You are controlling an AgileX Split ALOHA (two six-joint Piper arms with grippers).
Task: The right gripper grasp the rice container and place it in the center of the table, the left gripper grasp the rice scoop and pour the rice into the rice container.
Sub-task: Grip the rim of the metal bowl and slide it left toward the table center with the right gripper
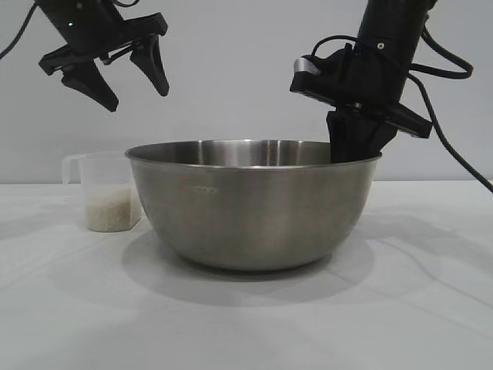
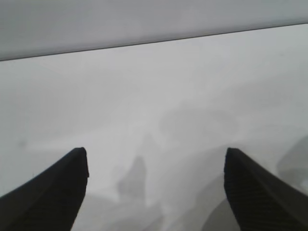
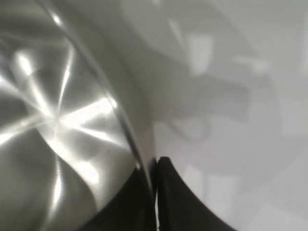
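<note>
The large round stainless-steel rice container [image 1: 254, 206] stands on the plain white worktop [image 1: 246, 324], mid-worktop. The right tool [image 1: 348, 148] is clamped on its thin rim, one finger inside the wall, one outside. The small translucent plastic rice scoop [image 1: 104, 190], holding off-white rice [image 1: 108, 213], stands just beside the container. The left tool [image 1: 127, 75] hangs above the scoop, fingers spread wide, holding nothing.

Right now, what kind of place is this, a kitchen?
Probably a robot test bench, not a kitchen: a plain white table, bare grey wall, and two black robot arms over a steel bowl and a measuring cup of rice.
</note>
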